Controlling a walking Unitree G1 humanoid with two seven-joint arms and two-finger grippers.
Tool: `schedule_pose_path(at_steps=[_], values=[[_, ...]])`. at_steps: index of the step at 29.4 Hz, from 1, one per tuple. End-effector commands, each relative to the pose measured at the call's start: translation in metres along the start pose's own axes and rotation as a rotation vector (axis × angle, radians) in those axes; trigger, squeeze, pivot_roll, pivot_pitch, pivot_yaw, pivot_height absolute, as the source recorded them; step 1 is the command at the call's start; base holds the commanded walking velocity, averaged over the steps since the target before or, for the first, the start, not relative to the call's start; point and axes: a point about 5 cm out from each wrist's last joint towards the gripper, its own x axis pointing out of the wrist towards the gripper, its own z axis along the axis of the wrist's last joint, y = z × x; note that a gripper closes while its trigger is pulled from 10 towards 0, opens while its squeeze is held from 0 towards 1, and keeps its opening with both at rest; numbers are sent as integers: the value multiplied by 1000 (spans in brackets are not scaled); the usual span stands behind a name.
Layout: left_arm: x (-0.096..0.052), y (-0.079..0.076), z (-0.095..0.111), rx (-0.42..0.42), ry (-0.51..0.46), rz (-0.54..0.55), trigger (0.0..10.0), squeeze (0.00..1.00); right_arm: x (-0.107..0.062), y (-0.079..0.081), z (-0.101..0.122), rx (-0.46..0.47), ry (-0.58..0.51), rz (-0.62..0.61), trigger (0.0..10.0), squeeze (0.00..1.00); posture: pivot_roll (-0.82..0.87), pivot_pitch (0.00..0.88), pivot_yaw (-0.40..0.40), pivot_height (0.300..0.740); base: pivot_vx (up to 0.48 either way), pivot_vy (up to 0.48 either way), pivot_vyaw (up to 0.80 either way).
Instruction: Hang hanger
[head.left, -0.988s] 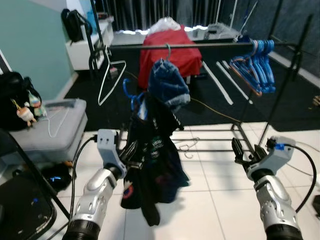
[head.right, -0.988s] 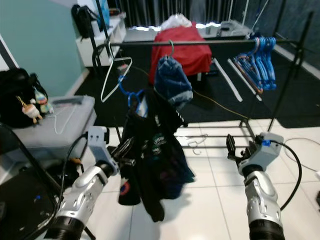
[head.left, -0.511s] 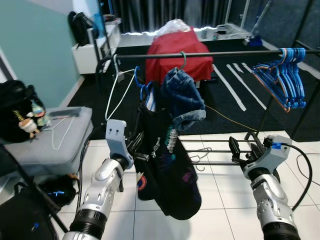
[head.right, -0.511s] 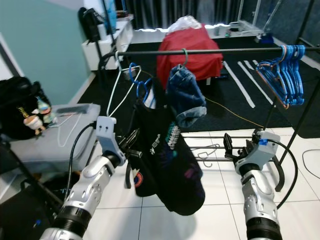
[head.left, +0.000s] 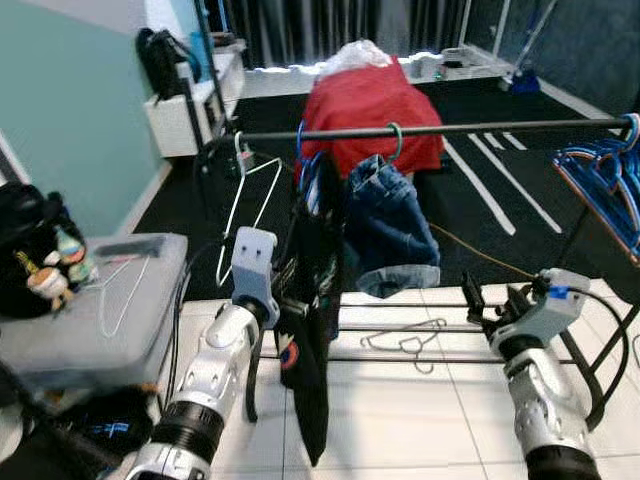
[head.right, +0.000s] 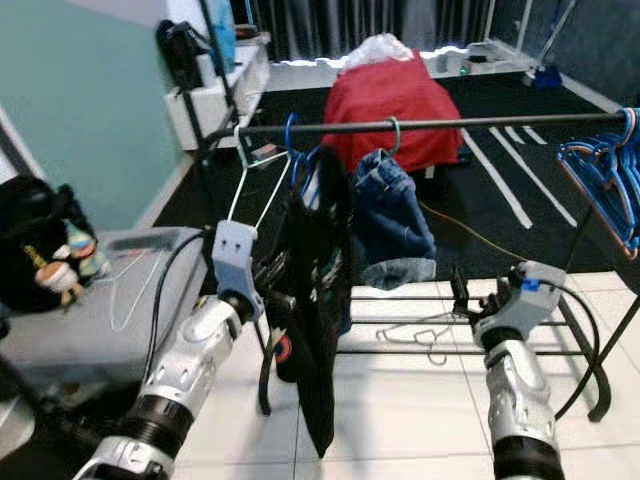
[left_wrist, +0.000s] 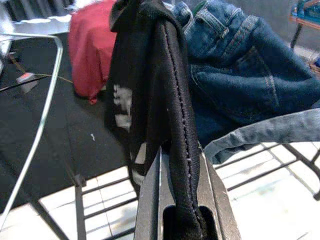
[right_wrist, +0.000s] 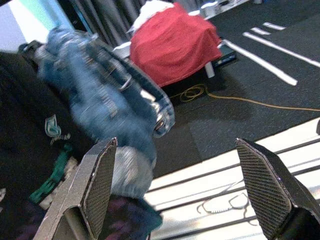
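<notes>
Fingers (left_wrist: 150, 200) of the left gripper (left_wrist: 177, 205) are seen in the left wrist view clamped on a fold of the black garment (left_wrist: 150, 90), the seam running down between them. Jeans (left_wrist: 240, 75) hang just beside the garment, and a white wire hanger (left_wrist: 35, 130) sits off to the other side.

Left eye view: the left gripper (head.left: 290, 305) is raised to the black garment (head.left: 315, 300), whose blue hanger (head.left: 305, 165) has its hook up at the rail (head.left: 450, 128). Whether the hook is fully over the rail or only against it cannot be told. The jeans (head.left: 395, 225) hang next to it on a green hook. More blue hangers (head.left: 605, 190) are bunched at the rail's far right. A loose wire hanger (head.left: 405, 342) lies on the floor under the rack. The right gripper (head.left: 490, 305) is held in mid-air at about the height of the hanging clothes, holding nothing.

Right eye view: same layout; the garment (head.right: 315, 290) hangs straight down from the rail (head.right: 470, 122).

Right wrist view: the right gripper (right_wrist: 185, 185) fingers are spread wide apart, empty, facing the blurred jeans (right_wrist: 100, 105).

Step judged: hanging is at its end, hook being seated. Next move calls for confirming the hook is over the rail, then opening the left fingers and backing away without dragging the cloth.
</notes>
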Motion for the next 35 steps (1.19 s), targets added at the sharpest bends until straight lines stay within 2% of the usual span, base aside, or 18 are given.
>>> schedule_pose_path(at_steps=[1, 13, 15, 19, 24, 28, 29, 35], values=[[8, -3, 12, 18, -46, -7, 10000, 0, -1, -2, -1, 9, -4, -9, 10000, 0, -161, 0, 82, 736, 461, 0, 0], [10, 3, 4, 47, 19, 29, 10000, 0, -1, -1, -1, 3, -3, -9, 10000, 0, -165, 0, 83, 736, 452, 0, 0], [11, 3, 3, 47, 22, 34, 10000, 0, -1, -1, -1, 3, -3, -10, 10000, 0, -166, 0, 84, 736, 0, 0, 0], [7, 7, -16, 42, 135, 76, 10000, 0, 0, -1, -1, 5, -4, -11, 10000, 0, -159, 0, 83, 736, 0, 0, 0], [2, 11, -24, 43, 171, 109, 10000, 0, 0, 0, -1, 7, -4, -10, 10000, 0, -157, 0, 83, 736, 0, 0, 0], [-5, 16, -33, 9, 202, 147, 10000, 0, -1, 0, -1, 7, -3, -8, 10000, 0, -153, 0, 82, 736, 0, 0, 0], [-10, 18, -37, -14, 211, 158, 10000, 1000, -1, 0, -1, 8, -2, -7, 10000, 0, -151, 0, 81, 736, 0, 0, 0], [-22, 16, -46, -50, 227, 150, 10000, 1000, -1, -1, -1, 7, 2, -5, 10000, 0, -146, 0, 78, 736, 0, 0, 0]])
